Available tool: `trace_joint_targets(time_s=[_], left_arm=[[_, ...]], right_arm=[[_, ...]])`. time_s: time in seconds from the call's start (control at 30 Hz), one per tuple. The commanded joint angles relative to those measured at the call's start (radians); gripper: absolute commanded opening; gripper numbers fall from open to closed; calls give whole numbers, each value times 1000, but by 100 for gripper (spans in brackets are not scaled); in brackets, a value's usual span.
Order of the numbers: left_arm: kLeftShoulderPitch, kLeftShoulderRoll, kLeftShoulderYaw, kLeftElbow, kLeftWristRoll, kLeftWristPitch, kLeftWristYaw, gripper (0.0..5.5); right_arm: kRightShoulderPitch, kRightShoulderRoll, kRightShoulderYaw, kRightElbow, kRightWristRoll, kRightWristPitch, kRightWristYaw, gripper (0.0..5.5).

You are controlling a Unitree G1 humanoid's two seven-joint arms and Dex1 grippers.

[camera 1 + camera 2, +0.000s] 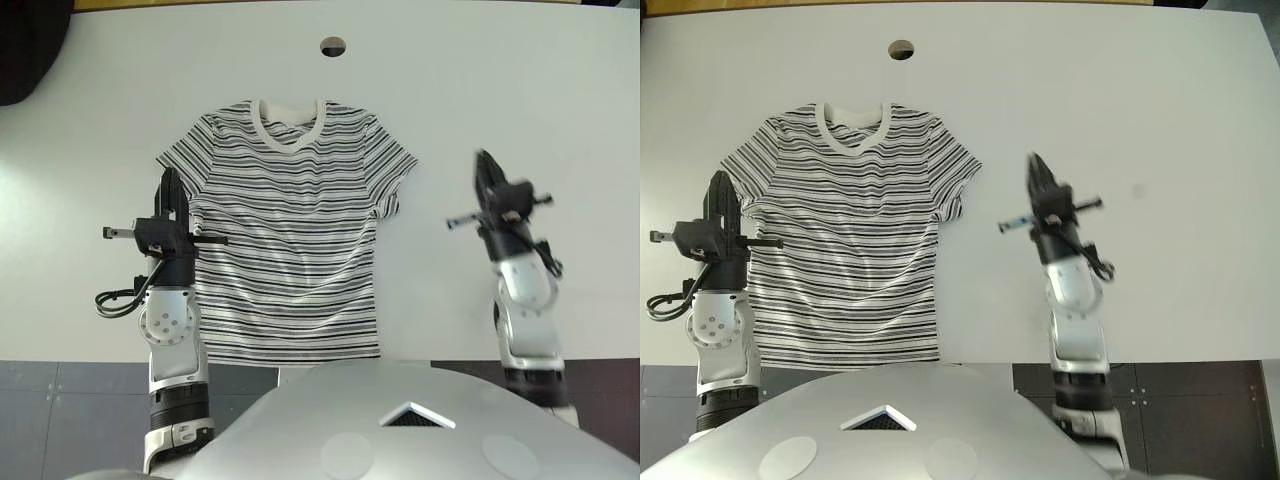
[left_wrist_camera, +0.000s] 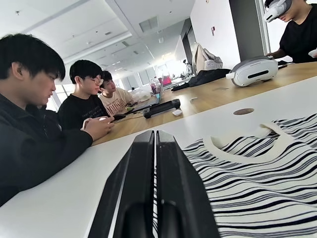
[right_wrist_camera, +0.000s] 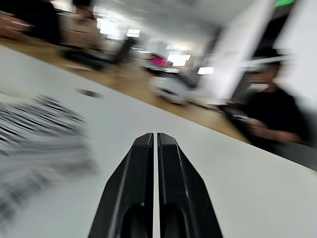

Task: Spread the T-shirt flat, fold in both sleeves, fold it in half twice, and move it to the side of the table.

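A black-and-white striped T-shirt (image 1: 290,230) lies spread flat on the white table (image 1: 520,90), collar away from me, both short sleeves out to the sides. My left gripper (image 1: 172,180) is shut and hovers over the shirt's left sleeve edge; in the left wrist view its fingers (image 2: 155,144) are pressed together above the stripes (image 2: 257,168). My right gripper (image 1: 482,160) is shut too, over bare table to the right of the right sleeve, apart from the cloth. Its fingers (image 3: 154,144) meet in the right wrist view, with the shirt (image 3: 39,129) off to one side.
A round cable hole (image 1: 333,46) sits in the table beyond the collar. Wide bare table lies to the right of the shirt and behind it. The table's near edge runs just under the shirt's hem (image 1: 290,352).
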Motion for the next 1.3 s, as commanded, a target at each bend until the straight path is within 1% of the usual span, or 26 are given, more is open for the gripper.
trace_joint_targets(time_s=[0.03, 0.13, 0.23, 0.43, 0.53, 0.67, 0.77, 0.87, 0.97, 1.07, 1.13, 1.17, 1.23, 1.3], left_arm=[[-27, 10, -4, 44, 7, 1, -2, 10], [-41, 14, -4, 70, 8, -7, 0, 10], [-55, 13, -12, 85, 10, -10, -1, 10], [-55, 4, -27, 70, 21, -8, 5, 10], [-53, -1, -32, 65, 23, -9, 9, 10], [-56, -1, -37, 64, 25, -9, 12, 10], [-57, -1, -37, 62, 25, -9, 12, 10], [-55, -1, -34, 61, 24, -10, 14, 10], [-59, -1, -34, 67, 24, -11, 16, 10], [-63, -2, -38, 69, 24, -12, 17, 10], [-64, -2, -40, 67, 23, -11, 15, 10], [-63, -3, -40, 64, 22, -11, 15, 10], [-58, -5, -41, 57, 23, -11, 17, 10], [-56, -8, -43, 51, 24, -10, 18, 10]], right_arm=[[-176, 36, 76, 122, 17, 145, 68, 13], [-304, 74, 135, 276, 5, 200, 101, 13], [-384, 76, 168, 425, -14, 264, 123, 13], [-417, 17, 186, 514, -30, 402, 180, 13], [-425, -38, 201, 549, -57, 425, 196, 13], [-439, -134, 190, 623, -99, 371, 170, 13], [-454, -212, 139, 706, -91, 310, 147, 13], [-475, -249, 118, 763, -91, 254, 136, 13], [-496, -254, 106, 809, -83, 194, 125, 13], [-477, -211, 61, 705, -16, -3, 95, 13], [-426, -185, 41, 527, 85, -91, 157, 13], [-388, -184, 51, 416, 136, -108, 210, 13], [-305, -210, 106, 206, 212, -99, 326, 13], [-208, -282, 188, 37, 233, -63, 445, 13]])
